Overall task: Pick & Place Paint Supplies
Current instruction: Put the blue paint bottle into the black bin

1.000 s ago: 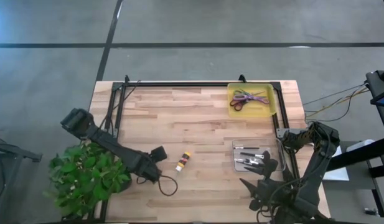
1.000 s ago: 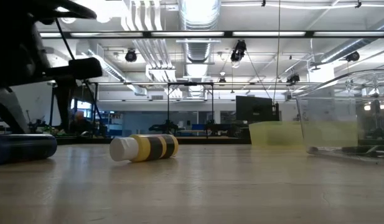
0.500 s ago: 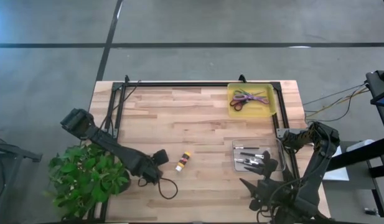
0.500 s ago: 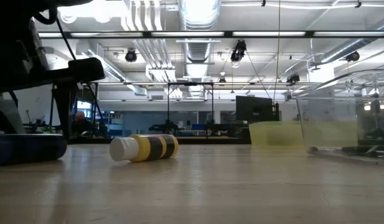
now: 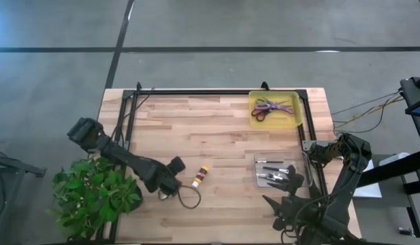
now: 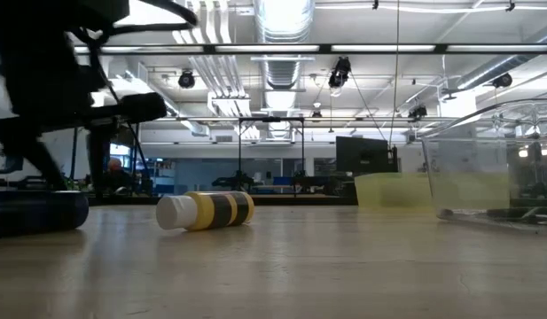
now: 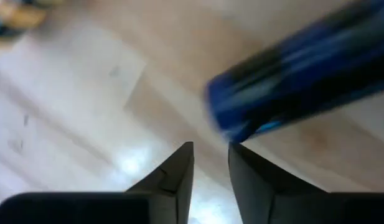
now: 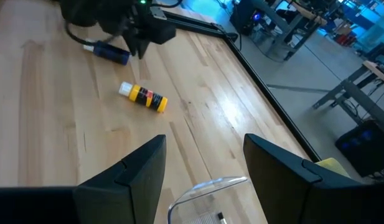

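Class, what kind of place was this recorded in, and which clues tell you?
Probably a large robotics lab or workshop: exposed ceiling ducts and strip lights, a butcher-block table on bare concrete, and more workbenches behind.
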